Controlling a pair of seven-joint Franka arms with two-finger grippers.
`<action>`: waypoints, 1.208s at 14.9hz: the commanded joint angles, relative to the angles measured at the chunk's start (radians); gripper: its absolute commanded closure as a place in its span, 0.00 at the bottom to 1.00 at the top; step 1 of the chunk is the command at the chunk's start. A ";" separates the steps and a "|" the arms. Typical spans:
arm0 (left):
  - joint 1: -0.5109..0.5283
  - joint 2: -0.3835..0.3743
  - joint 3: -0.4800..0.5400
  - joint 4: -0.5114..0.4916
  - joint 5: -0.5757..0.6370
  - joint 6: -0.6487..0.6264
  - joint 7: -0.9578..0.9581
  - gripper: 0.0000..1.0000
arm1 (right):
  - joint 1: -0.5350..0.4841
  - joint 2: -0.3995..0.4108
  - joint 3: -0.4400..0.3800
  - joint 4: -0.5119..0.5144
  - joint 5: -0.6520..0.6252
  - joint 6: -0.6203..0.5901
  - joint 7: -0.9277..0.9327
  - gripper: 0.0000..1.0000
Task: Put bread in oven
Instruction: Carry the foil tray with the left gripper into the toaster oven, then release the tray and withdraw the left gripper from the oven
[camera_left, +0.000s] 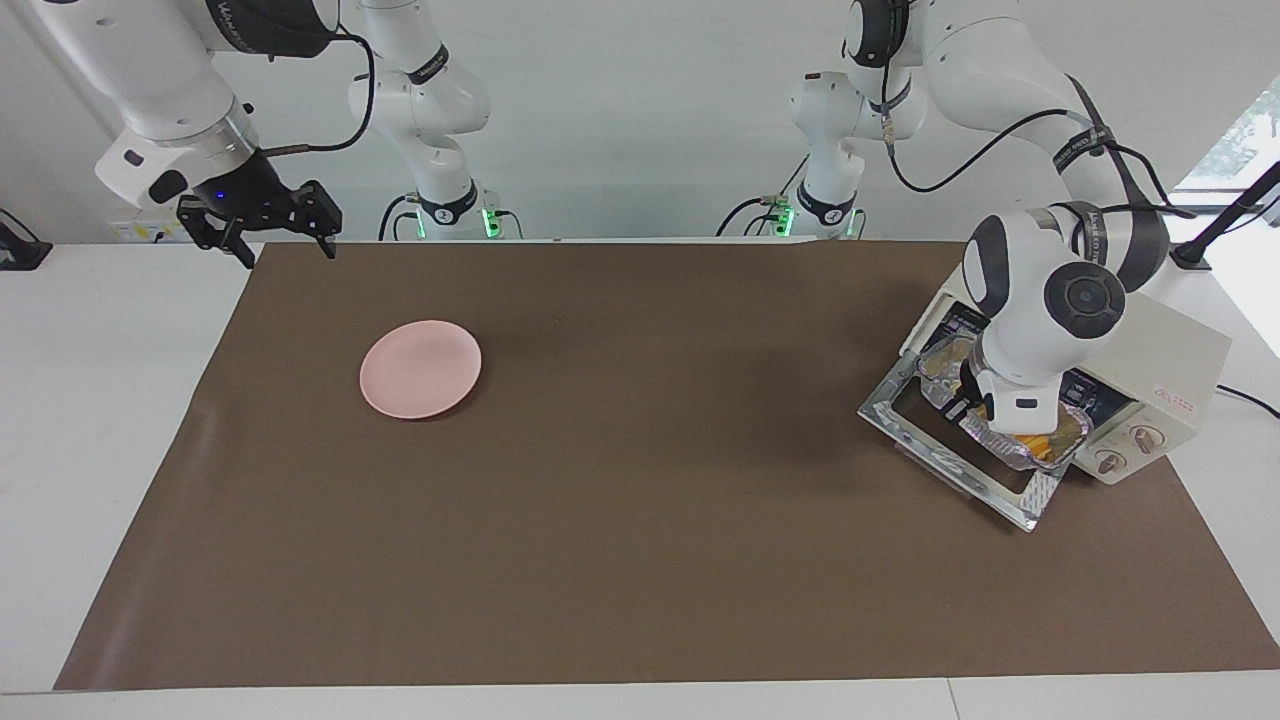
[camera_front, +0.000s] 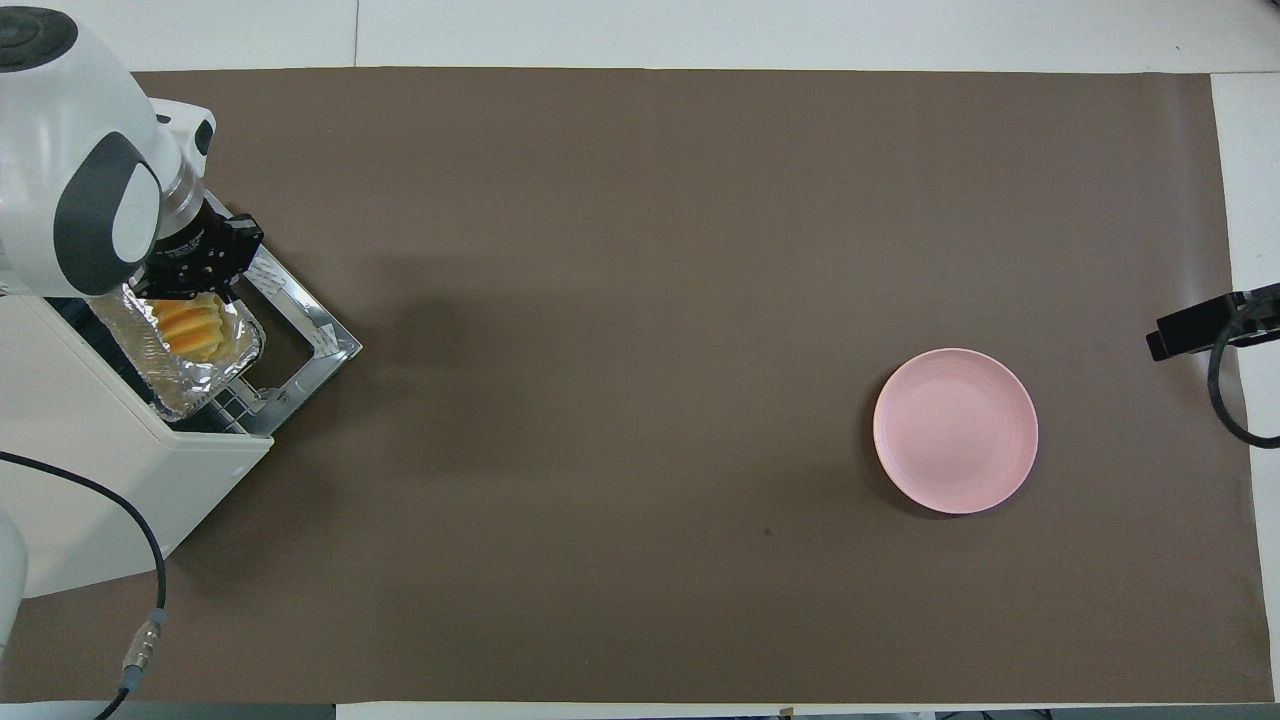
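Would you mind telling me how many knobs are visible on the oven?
2. Both sit on the oven's front panel beside the open door: one knob nearer the robots, the other knob just below it. The overhead view shows neither.

Bread (camera_front: 190, 328) showing yellow-orange, ridged; tray (camera_front: 140, 365) gleaming crinkled silver; oven (camera_left: 1180, 365) showing cream-white; plate (camera_left: 420, 368) showing pink; mat (camera_left: 640, 480) showing brown.

You get bright, even light from above in both views, sharp to the edges. Soft shadows pool on the brown mat (camera_left: 640, 520) toward 9 o'clock of the oven (camera_left: 1170, 380). The foil tray (camera_front: 170, 370) glints; a window glares at 3 o'clock.
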 joint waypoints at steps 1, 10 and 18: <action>0.027 -0.041 -0.003 -0.040 0.026 -0.049 0.013 1.00 | -0.012 -0.028 0.011 -0.032 -0.012 0.005 -0.014 0.00; 0.044 -0.081 0.010 -0.131 0.100 -0.035 0.013 1.00 | -0.012 -0.028 0.011 -0.032 -0.012 0.004 -0.014 0.00; 0.068 -0.086 0.010 -0.146 0.106 0.018 0.016 0.89 | -0.012 -0.028 0.011 -0.032 -0.012 0.005 -0.016 0.00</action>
